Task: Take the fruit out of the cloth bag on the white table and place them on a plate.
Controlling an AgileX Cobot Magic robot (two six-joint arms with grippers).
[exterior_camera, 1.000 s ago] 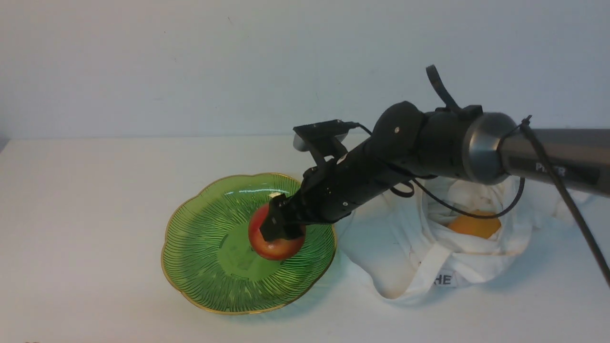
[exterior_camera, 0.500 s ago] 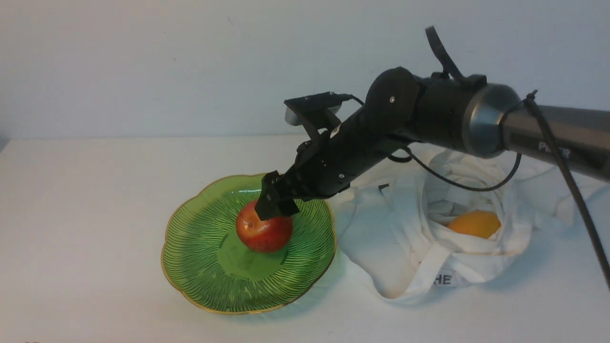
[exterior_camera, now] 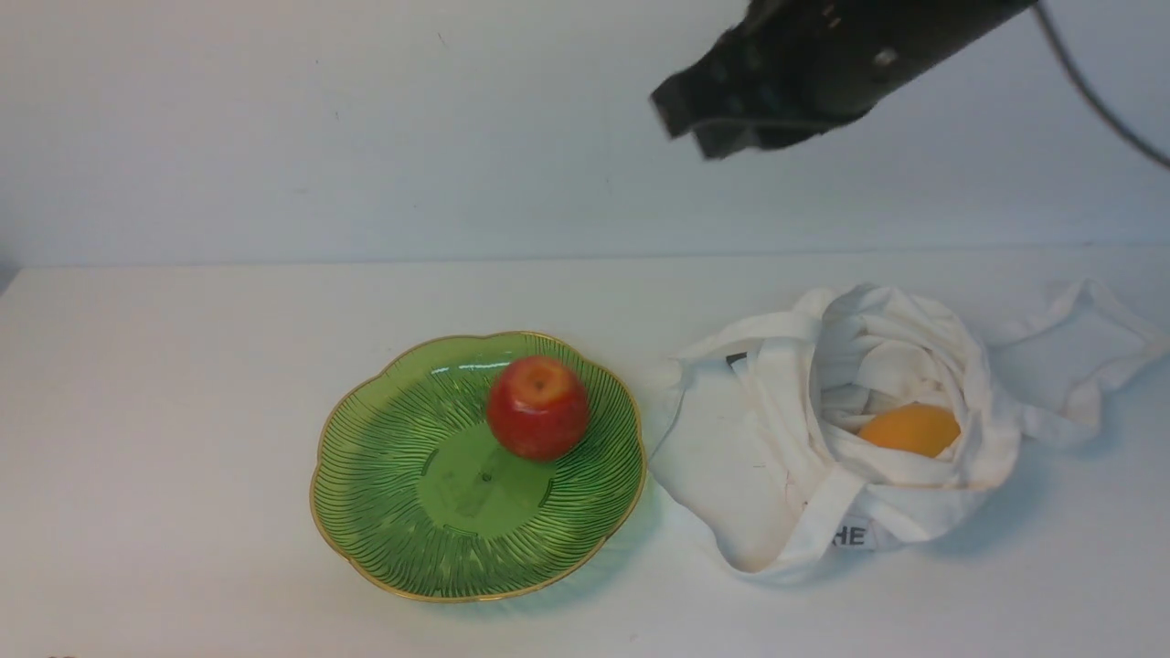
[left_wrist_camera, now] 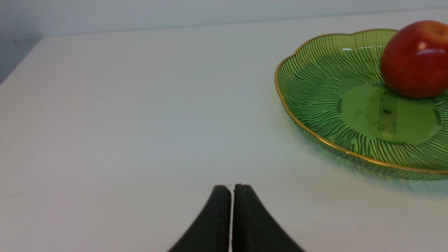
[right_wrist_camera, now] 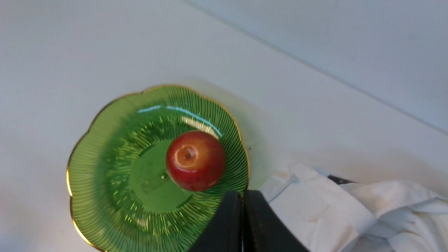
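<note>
Two fruits are sitting in different places. The red apple (exterior_camera: 537, 407) is resting on the green plate (exterior_camera: 393, 475), off the plate's centre toward about 1 o'clock in the front view, and is leaning onto the ribbed inner slope. The orange-yellow citrus (exterior_camera: 909, 429) is lying inside the open mouth of the cloth bag (exterior_camera: 731, 457), ringed by folds of white fabric.

The bag is slumping on the white bench (exterior_camera: 183, 366) at 3 o'clock from the plate. Its nearest edge is lying just beside the plate's gold rim, though I cannot tell whether the two are touching. A small label (exterior_camera: 849, 535) lettered "HE" is showing at the bag's 6 o'clock edge, and a strap (exterior_camera: 1097, 302) is trailing out toward 2 o'clock.

The right gripper (exterior_camera: 690, 123) is hanging high above the bench, blurred in the front view, at about 12 o'clock from the bag's left half and well apart from both fruits. Its wrist camera is showing the two black fingers (right_wrist_camera: 231, 224) pressed together with nothing between them.

The left gripper (left_wrist_camera: 231, 187) is appearing only in its own wrist view. Its fingers are meeting tip to tip, holding nothing, over bare bench, with the plate and apple in sight nearby.
</note>
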